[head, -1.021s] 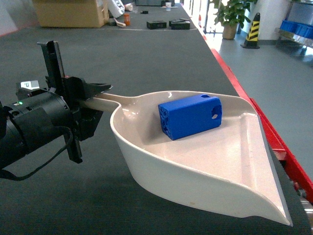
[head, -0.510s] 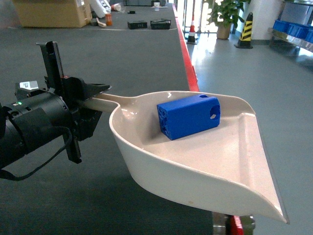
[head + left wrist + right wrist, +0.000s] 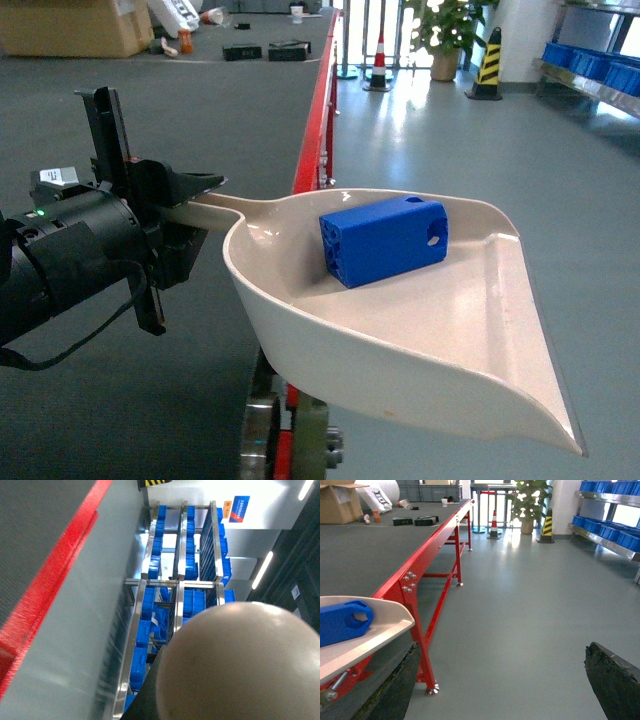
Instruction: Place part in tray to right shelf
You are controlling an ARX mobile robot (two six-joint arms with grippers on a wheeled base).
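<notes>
Head view: left tool (image 3: 190, 195) clamped on tray (image 3: 500, 330) handle, part (image 3: 384, 240) inside; red-edged table (image 3: 318, 100) beneath; right tool unseen.

I see the tray (image 3: 235, 665) filling my five o'clock corner, steel racks (image 3: 177, 585) of blue crates (image 3: 150, 615) beyond it.

Bright-blue plastic block part (image 3: 385, 240) sits vivid against the cream plastic dustpan tray (image 3: 470, 330). Black left tool (image 3: 185, 205), black arm. The dark-grey-topped desk (image 3: 200, 110) shows a red edge; the floor (image 3: 500, 140) is glossy grey-green. Far off, a yellow-and-black striped post (image 3: 487, 62) and blue plastic crates (image 3: 590, 62).
</notes>
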